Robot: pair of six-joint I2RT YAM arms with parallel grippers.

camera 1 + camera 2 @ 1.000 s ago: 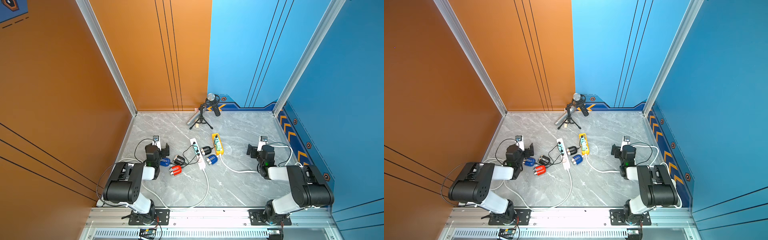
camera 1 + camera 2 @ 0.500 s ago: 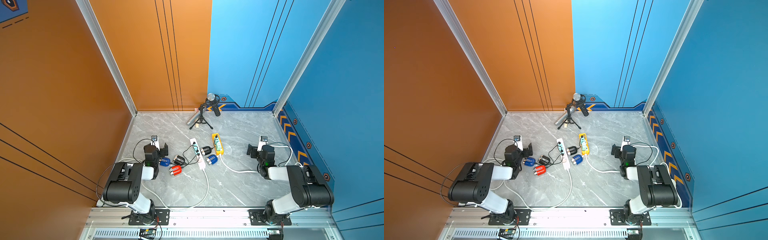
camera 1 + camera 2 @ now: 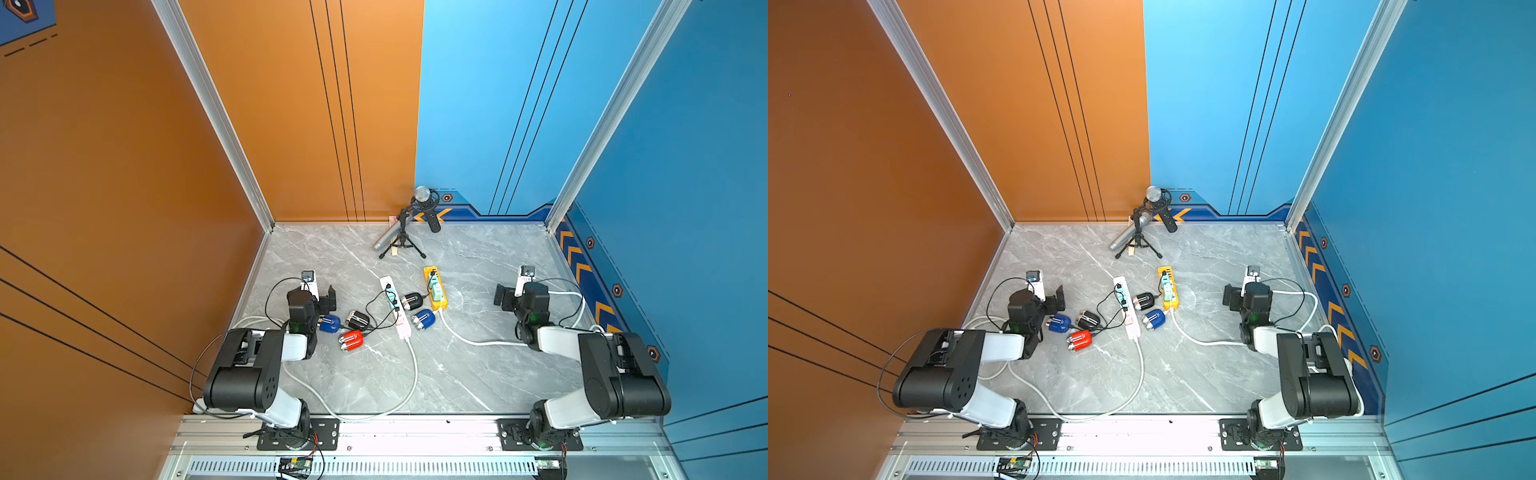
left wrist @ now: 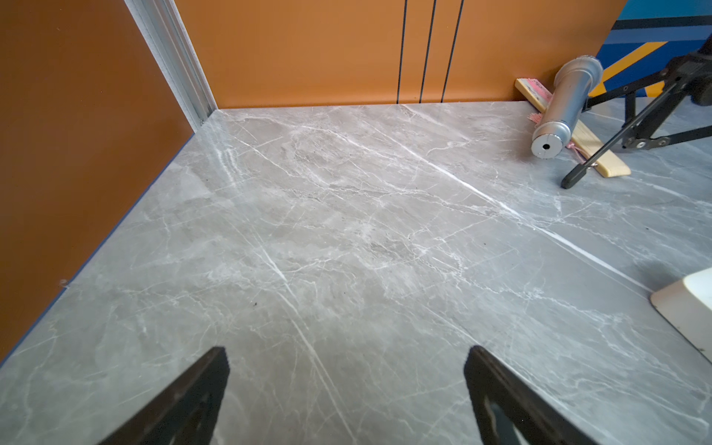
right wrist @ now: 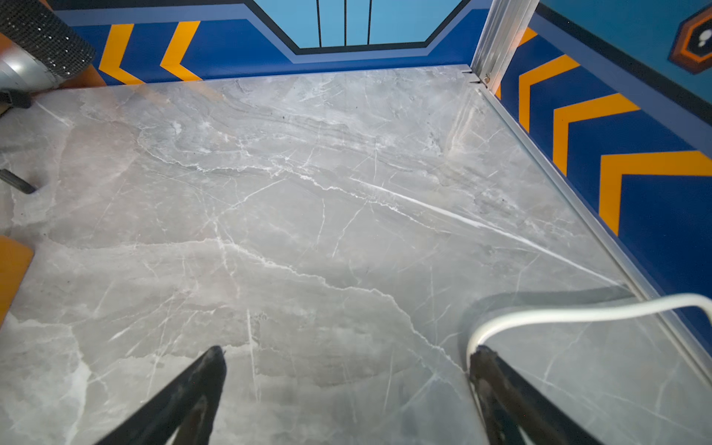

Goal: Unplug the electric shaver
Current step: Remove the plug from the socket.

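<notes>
No real containers here. The closest thing was the two power strips. The white power strip [image 3: 403,330] had a few black plugs in its sockets, and the yellow power strip [image 3: 441,306] had a black plug at its far end plus a greenish block on top. The shavers all lay on the marble table [image 3: 478,257] between the arms, and I counted five. A blue shaver [image 3: 329,323] was just beside the left arm's wrist, with a black shaver [image 3: 357,320] and a red shaver [image 3: 351,341] next to it. A second black shaver [image 3: 411,301] and a second blue shaver [image 3: 423,319] sat between the two strips. Thin black cords ran from the white strip toward the left bunch, but I couldn't tell which cord went to which shaver. Both arms were folded low at the front corners with their wrists pointing at the back wall. The left gripper [image 4: 346,350] had its jaws spread wide over bare marble, holding nothing. The right gripper [image 5: 348,348] was the same, though a white cable [image 5: 578,312] ran right by one fingertip, and I couldn't tell if it touched. At the back there was one microphone [image 3: 423,195] on a tripod and one silver tube [image 4: 566,104].
</notes>
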